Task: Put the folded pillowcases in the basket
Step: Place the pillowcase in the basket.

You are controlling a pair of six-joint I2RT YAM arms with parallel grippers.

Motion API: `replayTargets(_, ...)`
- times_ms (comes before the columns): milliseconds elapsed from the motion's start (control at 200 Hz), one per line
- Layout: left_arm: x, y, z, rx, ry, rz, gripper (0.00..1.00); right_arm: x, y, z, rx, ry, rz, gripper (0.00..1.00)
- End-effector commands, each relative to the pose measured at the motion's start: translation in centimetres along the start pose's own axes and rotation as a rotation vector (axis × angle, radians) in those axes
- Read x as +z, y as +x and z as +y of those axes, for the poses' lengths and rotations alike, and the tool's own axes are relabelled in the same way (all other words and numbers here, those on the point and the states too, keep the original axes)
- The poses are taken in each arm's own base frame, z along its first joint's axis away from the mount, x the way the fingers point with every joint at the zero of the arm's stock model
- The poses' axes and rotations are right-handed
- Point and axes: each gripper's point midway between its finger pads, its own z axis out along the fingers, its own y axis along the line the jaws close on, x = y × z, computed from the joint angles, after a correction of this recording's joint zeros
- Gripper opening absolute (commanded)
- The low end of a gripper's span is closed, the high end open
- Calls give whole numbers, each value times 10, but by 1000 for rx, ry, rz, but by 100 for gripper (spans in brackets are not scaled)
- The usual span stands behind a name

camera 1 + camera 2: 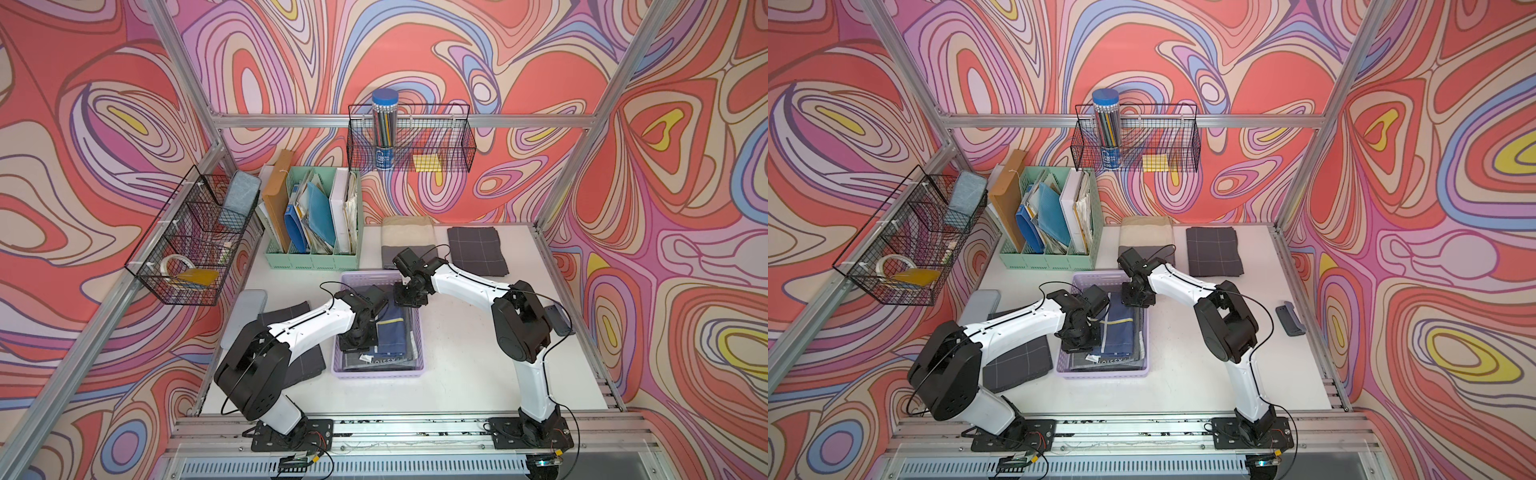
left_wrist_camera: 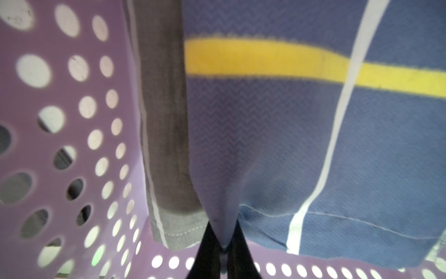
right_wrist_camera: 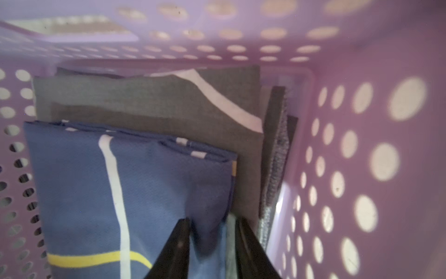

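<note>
Robotics laboratory test cell, dressed as an office desk. An aluminium profile frame carries printed swirl-pattern backdrop walls around a white tabletop. Two white-and-black robot arms, the left arm and the right arm, are bolted to a slotted rail at the near edge. Office props: a green file organiser at far left; a black wire basket on the far frame bar, holding a pencil tube.

Lavender perforated plastic basket: smooth, slight sheen. Navy yellow-striped cloth pillowcase: matt, fine herringbone weave. Grey folded cloth: matt, plain weave, stitched hem. Black wire baskets: thin metal. White tabletop: smooth, matt.
</note>
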Motion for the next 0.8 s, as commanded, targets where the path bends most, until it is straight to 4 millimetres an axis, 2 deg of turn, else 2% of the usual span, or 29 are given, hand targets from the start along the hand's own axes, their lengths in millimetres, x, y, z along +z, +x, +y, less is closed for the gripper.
replayTargets(0, -3, 2, 6, -1, -8, -2, 35, -8, -7, -1, -11, 12, -47, 42)
replayTargets(75, -10, 1, 5, -3, 9, -14, 56, -18, -13, 4, -18, 3, -69, 45)
replayTargets(155, -20, -2, 6, -2, 5, -36, 66, -34, -20, 11, -23, -24, -99, 45)
replayTargets(215, -33, -5, 8, 4, -1, -62, 70, -48, -24, 18, -21, -53, -124, 46)
replayTargets(355, -70, -19, 11, 18, 4, -153, 73, -86, -31, 33, -18, -123, -185, 46)
replayTargets(441, -93, -28, 9, 27, 14, -211, 75, -106, -35, 31, -26, -109, -229, 46)
replayTargets(576, -124, -44, 7, 46, 38, -334, 75, -119, -37, 15, -57, -20, -255, 45)
replayTargets(631, -134, -50, 10, 45, 26, -368, 75, -124, -39, 2, -48, 25, -274, 45)
replayTargets(741, -136, -57, 13, 60, 3, -362, 76, -134, -46, -38, 6, 61, -281, 43)
replayTargets(776, -133, -59, 13, 65, -3, -354, 75, -130, -48, -53, 32, 56, -266, 42)
replayTargets(796, -131, -60, 14, 64, -11, -349, 75, -141, -50, -59, 43, 40, -285, 42)
